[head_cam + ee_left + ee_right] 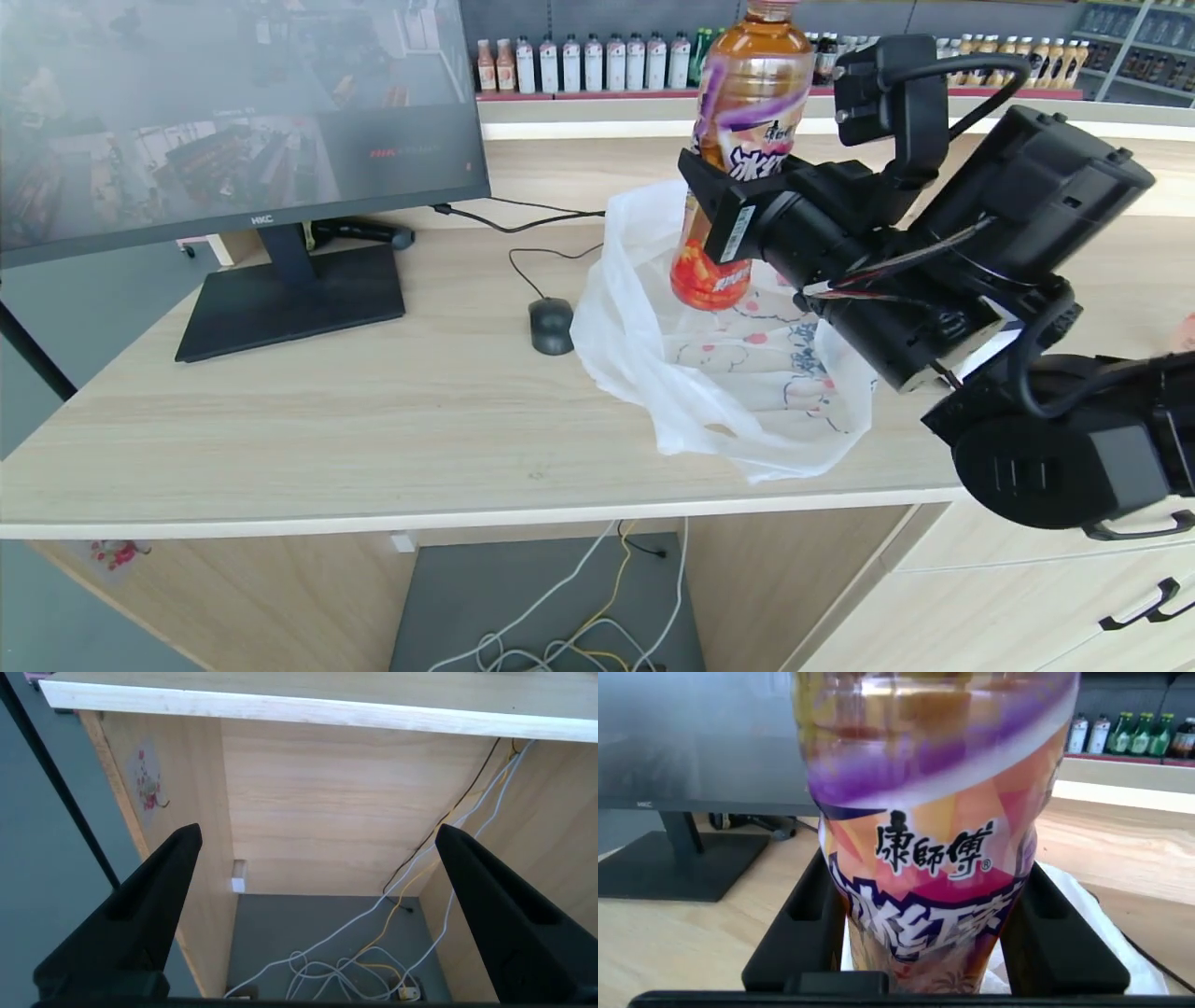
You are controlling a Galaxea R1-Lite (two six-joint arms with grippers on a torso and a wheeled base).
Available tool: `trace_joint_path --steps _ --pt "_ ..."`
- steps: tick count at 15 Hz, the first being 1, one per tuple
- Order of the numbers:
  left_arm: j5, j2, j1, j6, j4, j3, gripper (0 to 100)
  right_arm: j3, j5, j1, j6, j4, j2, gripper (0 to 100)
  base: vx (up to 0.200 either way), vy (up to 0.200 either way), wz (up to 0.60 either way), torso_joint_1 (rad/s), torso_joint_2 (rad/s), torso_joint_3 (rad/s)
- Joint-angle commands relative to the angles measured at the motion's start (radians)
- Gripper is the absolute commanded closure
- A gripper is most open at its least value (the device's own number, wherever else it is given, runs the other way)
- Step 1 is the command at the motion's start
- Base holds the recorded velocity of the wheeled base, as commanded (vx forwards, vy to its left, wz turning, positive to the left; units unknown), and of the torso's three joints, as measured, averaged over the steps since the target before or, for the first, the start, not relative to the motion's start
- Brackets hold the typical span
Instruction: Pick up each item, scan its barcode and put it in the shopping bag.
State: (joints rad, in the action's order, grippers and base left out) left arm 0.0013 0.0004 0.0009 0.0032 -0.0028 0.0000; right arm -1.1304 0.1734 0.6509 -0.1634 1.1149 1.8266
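Right gripper [929,943] clamped on tall plastic bottle of amber drink [752,84], held upright over, seemingly clear of, white plastic shopping bag [635,327] on pale wooden counter [327,420]; left gripper [318,838] wide open, empty

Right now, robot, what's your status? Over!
Right gripper: jaws shut on tea bottle, upright above the shopping bag. Left gripper: jaws open, empty, low before the counter. Nothing between bottle and bag.

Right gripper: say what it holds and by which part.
The right gripper holds the bottle upright, clamped around its labelled middle.
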Motion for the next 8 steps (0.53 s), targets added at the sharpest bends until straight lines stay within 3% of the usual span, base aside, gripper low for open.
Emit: trace_joint_path --steps 1,8 --pt "0.000 0.000 0.001 0.000 0.000 0.000 0 -0.060 -0.003 -0.039 0.007 -0.020 0.066 100 0.000 0.000 0.00 0.000 0.00 0.000" --pt "0.000 0.000 0.001 0.000 0.000 0.000 0 -0.256 -0.052 -0.115 0.041 -0.161 0.172 100 0.000 0.000 0.00 0.000 0.00 0.000"
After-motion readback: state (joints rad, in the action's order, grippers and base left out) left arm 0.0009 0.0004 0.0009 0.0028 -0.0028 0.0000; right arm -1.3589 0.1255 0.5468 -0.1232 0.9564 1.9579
